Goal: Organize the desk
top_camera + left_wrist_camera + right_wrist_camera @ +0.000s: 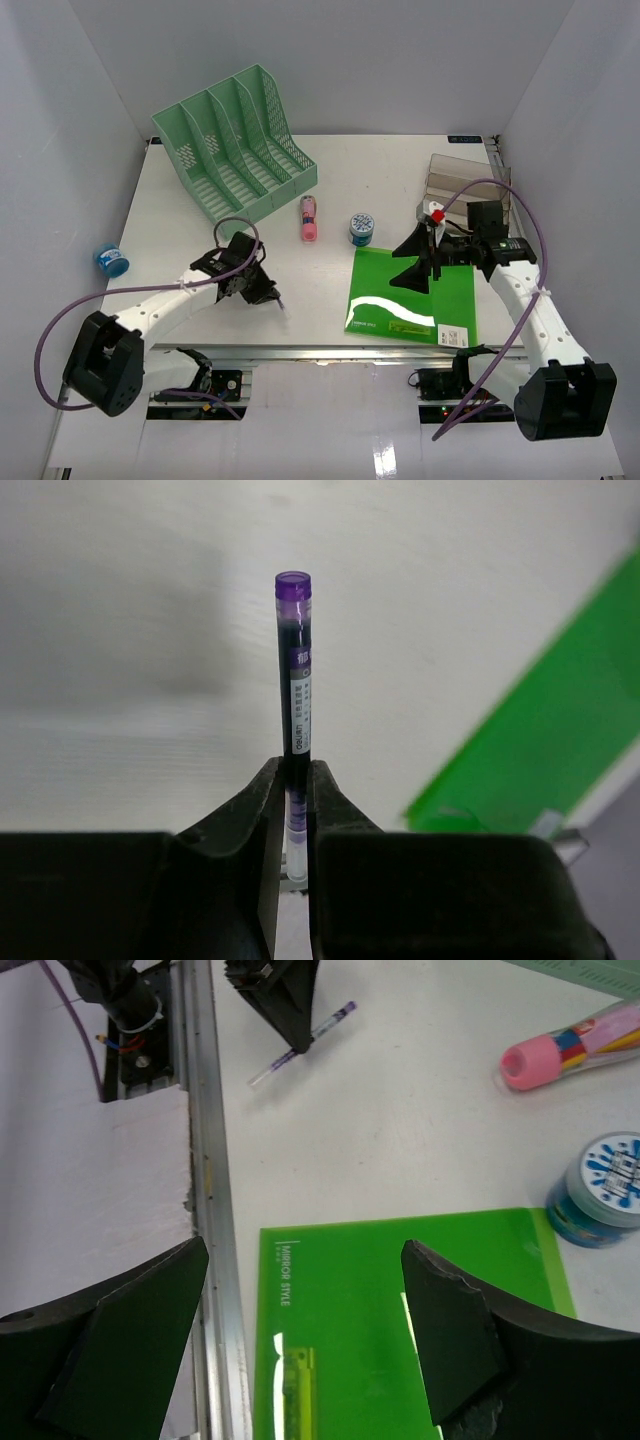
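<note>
Across the white desk (400,170), which fills the booth floor, the mint file rack (235,140) stands at the back left looking empty while the green folder (412,295) lies flat at the front right, so the tidying seems barely begun. Over that folder the right gripper (305,1290) hangs wide open and empty; the left gripper (293,780) is clamped on the purple pen (294,670) near the front edge, with the pink tube (309,219) and blue tub (361,229) lying loose mid-desk.

Two blue tubs (361,228) (110,260), one each of rack (235,140), folder (400,290), pen (297,670), tube (309,218), box (455,172).
</note>
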Controlling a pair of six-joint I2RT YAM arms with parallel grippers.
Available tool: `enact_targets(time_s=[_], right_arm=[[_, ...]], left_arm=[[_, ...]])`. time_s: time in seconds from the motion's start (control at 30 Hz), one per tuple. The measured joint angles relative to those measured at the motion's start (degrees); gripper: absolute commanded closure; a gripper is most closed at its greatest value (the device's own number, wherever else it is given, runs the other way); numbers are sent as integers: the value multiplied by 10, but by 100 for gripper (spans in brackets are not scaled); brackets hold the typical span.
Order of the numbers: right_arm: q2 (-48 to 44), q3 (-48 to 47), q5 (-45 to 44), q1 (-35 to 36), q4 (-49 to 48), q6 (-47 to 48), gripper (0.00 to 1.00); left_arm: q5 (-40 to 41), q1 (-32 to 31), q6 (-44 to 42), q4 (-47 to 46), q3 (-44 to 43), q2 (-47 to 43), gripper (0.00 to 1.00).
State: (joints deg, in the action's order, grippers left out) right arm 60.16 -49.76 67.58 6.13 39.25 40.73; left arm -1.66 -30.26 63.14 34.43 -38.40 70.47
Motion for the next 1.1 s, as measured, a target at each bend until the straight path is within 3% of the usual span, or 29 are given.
enact_targets(time_s=[0.23, 0.37, 0.5, 0.6, 0.93, 1.0, 1.1], right_arm=[[55, -3, -24, 65, -111, -239, 13], [80, -3, -86, 89, -196, -424, 13], [90, 0, -121, 99, -266, -550, 17], [90, 6, -140, 100, -315, -613, 25], [90, 24, -172, 101, -380, -681, 75], [91, 25, -170, 102, -384, -686, 84], [92, 27, -168, 103, -390, -684, 89]], left_arm=[[-146, -72, -89, -281, 19, -53, 100], [-190, -117, -114, -435, 21, -13, 100], [-214, -152, -125, -544, 5, 56, 100], [-223, -167, -129, -591, -16, 96, 100], [-226, -175, -127, -668, -55, 140, 100], [-225, -175, -125, -672, -55, 146, 92], [-224, -175, -120, -682, -55, 156, 63]])
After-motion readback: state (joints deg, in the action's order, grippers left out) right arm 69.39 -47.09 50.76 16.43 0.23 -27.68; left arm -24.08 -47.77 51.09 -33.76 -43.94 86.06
